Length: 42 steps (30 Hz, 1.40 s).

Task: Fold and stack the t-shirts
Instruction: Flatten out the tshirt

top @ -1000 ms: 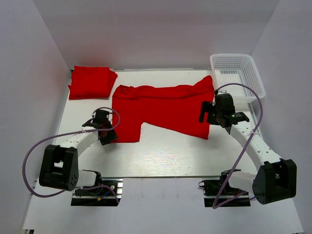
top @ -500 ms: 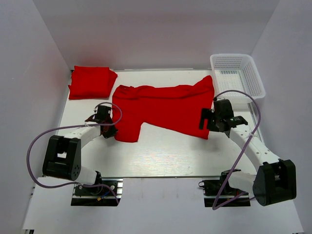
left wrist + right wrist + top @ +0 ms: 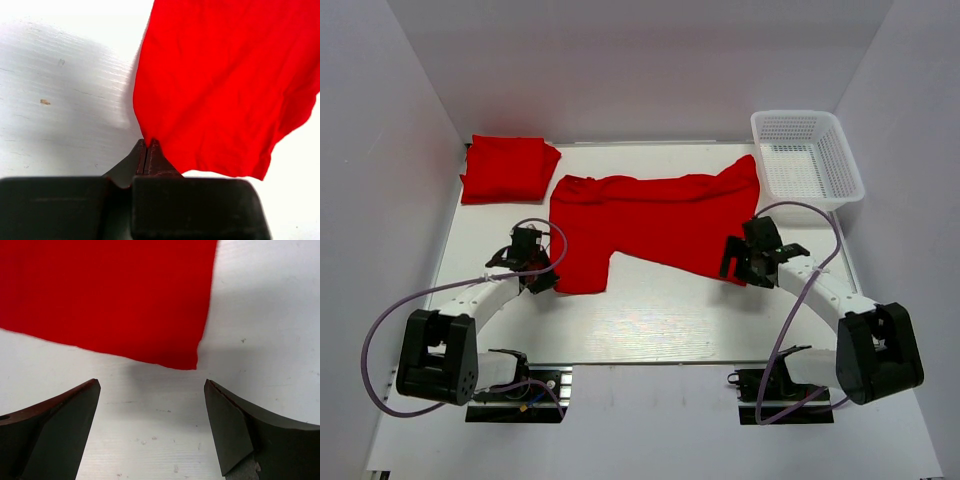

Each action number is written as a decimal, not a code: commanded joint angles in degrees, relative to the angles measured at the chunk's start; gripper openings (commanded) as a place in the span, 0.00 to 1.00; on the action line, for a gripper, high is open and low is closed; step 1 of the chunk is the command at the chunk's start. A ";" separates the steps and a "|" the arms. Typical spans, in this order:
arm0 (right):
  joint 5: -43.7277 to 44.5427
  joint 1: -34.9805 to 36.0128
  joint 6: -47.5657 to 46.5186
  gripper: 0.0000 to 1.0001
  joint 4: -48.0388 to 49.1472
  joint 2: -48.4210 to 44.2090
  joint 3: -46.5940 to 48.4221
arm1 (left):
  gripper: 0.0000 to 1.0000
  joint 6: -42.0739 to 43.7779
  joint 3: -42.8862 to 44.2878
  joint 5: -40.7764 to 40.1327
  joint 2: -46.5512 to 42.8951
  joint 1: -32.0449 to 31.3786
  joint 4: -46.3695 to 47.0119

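Left gripper [image 3: 147,145]: fingers pressed together, pinching the near left edge of the spread shirt [image 3: 225,85], close to its near left corner. The cloth runs ahead and to the right of the fingertips, flat on the table [image 3: 660,310]. Right gripper [image 3: 151,385]: jaws wide apart, holding nothing, low over the table. The shirt's near right corner lies just ahead of it, in line with the gap between the fingers and not touching either one. Beyond both grippers the red cloth spreads across the table between them. Farther on, a folded shirt [image 3: 508,167] sits well apart, beyond and left of the left gripper. A white basket [image 3: 807,150] stands beyond and right of the right gripper.
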 commanded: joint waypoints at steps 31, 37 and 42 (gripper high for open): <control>11.34 1.67 17.81 0.00 11.01 7.79 -2.55 | 0.00 1.70 2.33 3.24 -7.90 -0.31 -4.99; 15.37 1.76 7.37 0.00 9.61 -2.30 4.04 | 0.00 2.32 12.34 1.31 -12.13 -0.31 -7.97; 18.28 1.49 -1.34 0.00 7.85 -9.27 13.26 | 0.00 5.12 25.61 -1.87 -15.38 -0.31 -10.87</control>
